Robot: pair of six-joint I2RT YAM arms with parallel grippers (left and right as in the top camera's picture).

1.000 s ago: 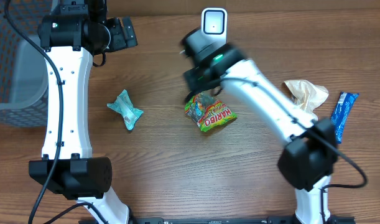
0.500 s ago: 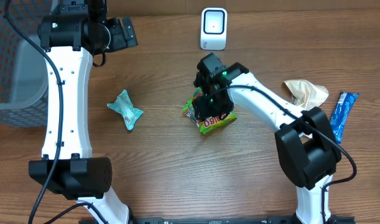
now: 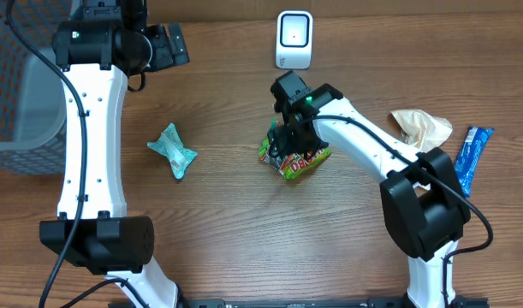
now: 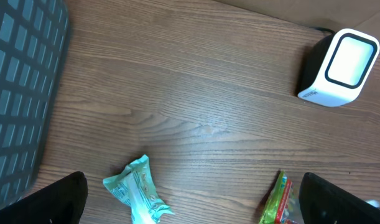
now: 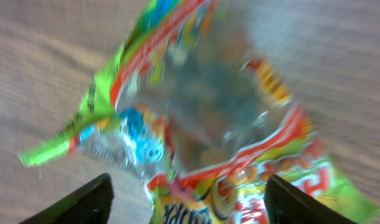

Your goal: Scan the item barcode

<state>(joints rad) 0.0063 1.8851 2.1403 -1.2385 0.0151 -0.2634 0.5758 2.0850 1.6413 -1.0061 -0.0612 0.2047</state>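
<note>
The candy bag (image 5: pixel 208 124) is blurred in the right wrist view, lettering barely readable, lower end cut off. Overhead, the right gripper (image 3: pixel 287 141) seems to cover its upper edge. The teal packet (image 4: pixel 137 196) runs off the left wrist view's bottom.

Both arms had long white links set between bulky black joints, and a thin black cable (image 3: pixel 36 49) ran along each. The left arm (image 3: pixel 90 137) had rounded white shells. The right arm (image 3: pixel 364 141) showed a small green light (image 3: pixel 311 100) near its black wrist. The left gripper (image 4: pixel 190 186) and right gripper (image 5: pixel 188 180) had plain black fingers (image 4: pixel 50 202) with blunt tips.
</note>
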